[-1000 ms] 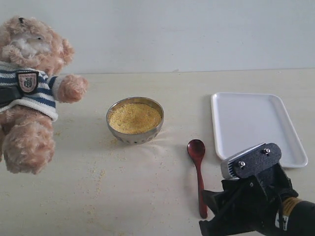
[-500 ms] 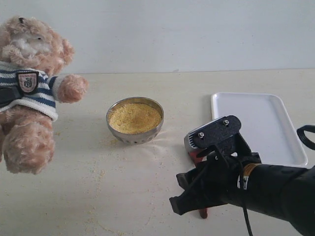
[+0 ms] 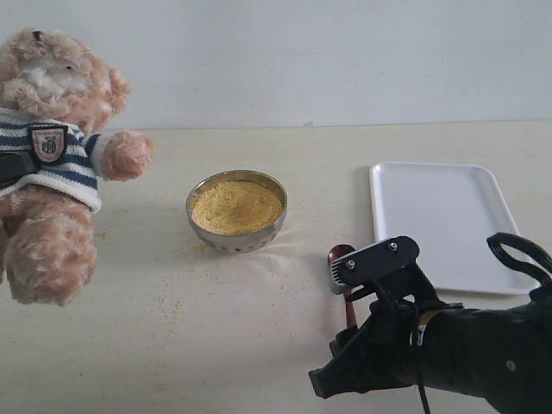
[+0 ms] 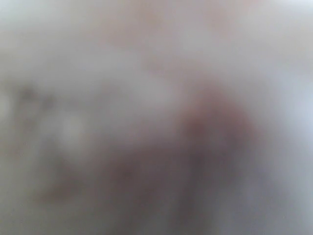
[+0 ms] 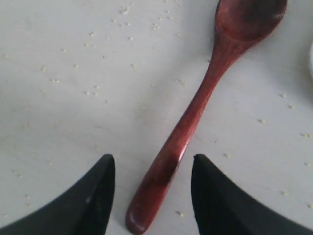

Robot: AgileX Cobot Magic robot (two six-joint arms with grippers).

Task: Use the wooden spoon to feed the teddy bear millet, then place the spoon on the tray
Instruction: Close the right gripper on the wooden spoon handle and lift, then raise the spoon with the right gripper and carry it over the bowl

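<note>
One each: I count one teddy bear (image 3: 52,172), one steel bowl (image 3: 237,242) of millet (image 3: 235,207), one wooden spoon (image 5: 193,115), one tray (image 3: 448,224).
Two grippers: the right gripper (image 5: 150,161) has its black fingers (image 5: 93,200) spread either side of the spoon's handle end, gripping nothing; the left gripper's state I cannot tell.
Spoon: flat on the tabletop (image 3: 129,345), between bowl and tray, just beside the tray.
Hidden: my right arm (image 3: 466,354) covers most of the handle in the exterior view; the bear is cut off at the edge; the left wrist view is all blur.
Surface: cream, strewn with stray grains; plain pale wall (image 3: 302,60) behind.
</note>
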